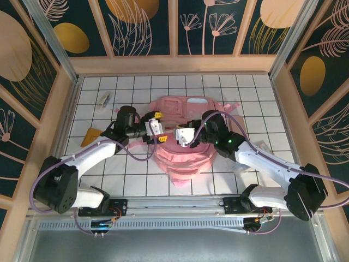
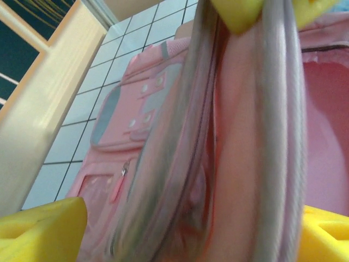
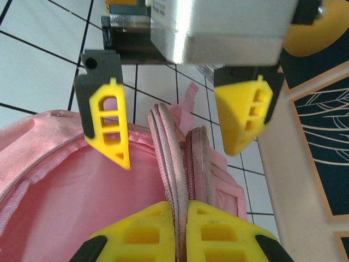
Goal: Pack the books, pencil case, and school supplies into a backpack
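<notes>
We see the backpack (image 1: 185,164) lying flat in the middle of the tiled table (image 1: 136,177), its mouth open and the pink lining showing. Both grippers meet over its middle.

The right gripper (image 3: 182,210) has its jaws pressed together on the backpack's zip rim (image 3: 174,147). This is a pink fold edged with grey that stands up between the yellow fingers and is pinched there. The left gripper (image 3: 179,155) faces it from the other side of that rim, jaws wide apart, with one yellow finger on each side of the fold. From the right wrist we see a gap between each finger and the fabric, so it grips nothing.

From the left wrist the same rim runs up between that gripper's two fingers (image 2: 41,232) to the right gripper's yellow tips, which are closed on it at the top of that view. Past the rim, the backpack's front shows pockets and a zip pull.

The pad (image 1: 90,136) lies on the table well to the left of the backpack, just beside the left arm (image 1: 92,153). The grey-white piece (image 1: 103,100) lies further back, off the backpack's far left corner and apart from the pad.
</notes>
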